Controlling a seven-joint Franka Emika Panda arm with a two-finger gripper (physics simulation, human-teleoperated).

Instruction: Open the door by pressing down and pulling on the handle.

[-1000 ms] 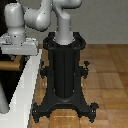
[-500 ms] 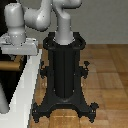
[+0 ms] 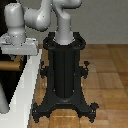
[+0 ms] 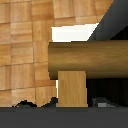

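Clearly, much of the scene is cut off or covered. In the exterior view the gripper (image 3: 19,50) sits at the exterior view's left, and mostly its flat grey body shows; only small parts of the fingers are visible, so I cannot tell how wide it is open or whether it holds anything. Just below it a short piece of the tan handle (image 3: 11,64) sticks out, and the picture's edge cuts its far end. The door (image 3: 6,82) appears only as a dark strip at that same edge, next to its white frame (image 3: 24,90), which runs slanted down. The black pedestal (image 3: 64,75) stands in the middle on the wooden floor (image 3: 107,75) and hides the floor behind it.

In the wrist view the handle (image 4: 87,60) fills the middle as a thick brown bar with a lighter stem under it, very close to the camera. A dark band covers one edge of this picture, and no fingers can be made out there.
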